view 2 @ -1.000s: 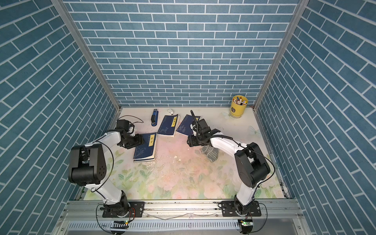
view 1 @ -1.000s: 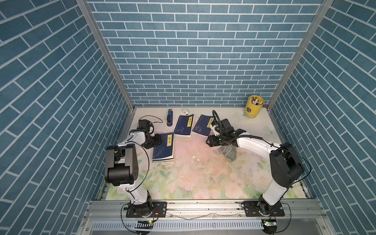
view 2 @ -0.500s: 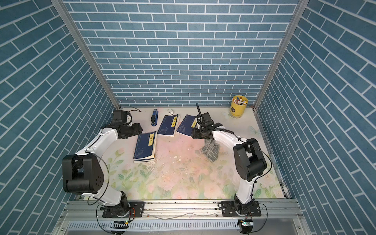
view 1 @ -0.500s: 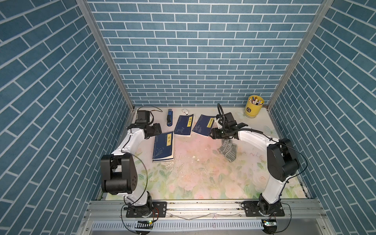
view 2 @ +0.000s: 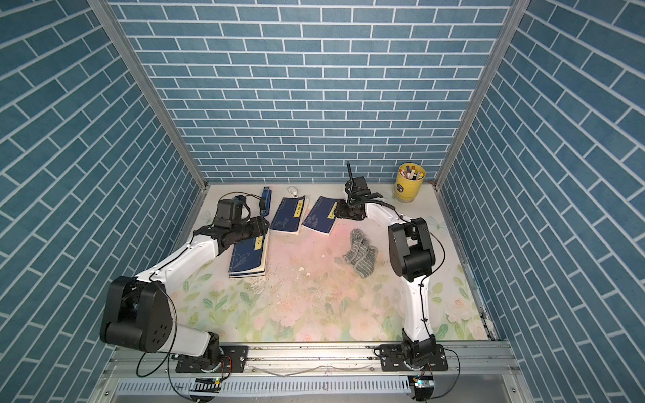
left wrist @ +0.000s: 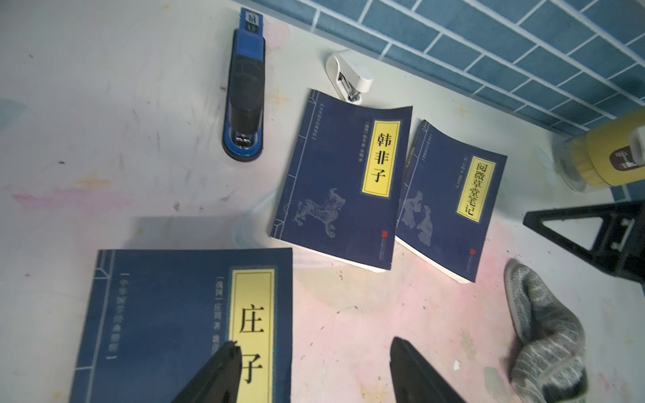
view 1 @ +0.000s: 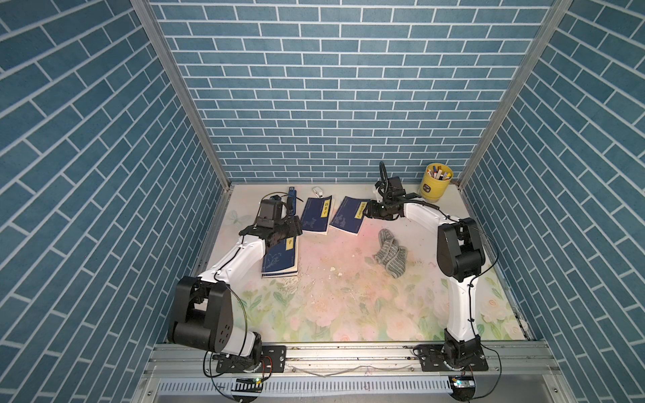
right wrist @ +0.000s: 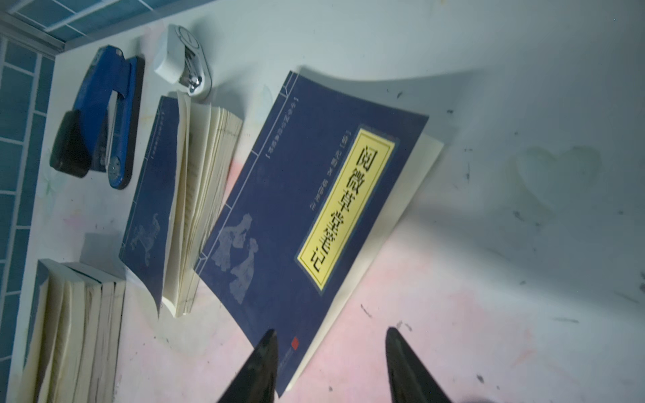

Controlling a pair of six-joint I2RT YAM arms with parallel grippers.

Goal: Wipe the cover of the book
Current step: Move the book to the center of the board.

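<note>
The left claw (left wrist: 314, 347) hangs with its two black tapered fingers (left wrist: 223, 370) apart and nothing between them. One fingertip sits over the yellow title strip of the left book (left wrist: 167, 314), a thick dark-blue paperback lying flat directly beneath, and the other is over the bare surface (view 1: 349, 307); neither touches the cover. Just ahead of this claw lies the middle book (left wrist: 335, 181), with the same matte blue cover and a pale beast drawing, its cover curling up off fanned cream pages. Further ahead, near the tiled wall, are a long blue and black stapler (left wrist: 244, 104) and a small white stapler (left wrist: 349, 78). The right claw (right wrist: 331, 333) is likewise spread and grips nothing. It is low at the near corner of the right book (right wrist: 296, 209), whose blue cover is askew over the cream page below. Off to this claw's side, toward its arm's base and well apart from all three books, a grey striped knitted cloth (view 1: 391, 256) lies crumpled in a soft heap on the floral, crumb-speckled surface. A round yellow cup (view 1: 434, 188) of pens stands behind the right claw.
</note>
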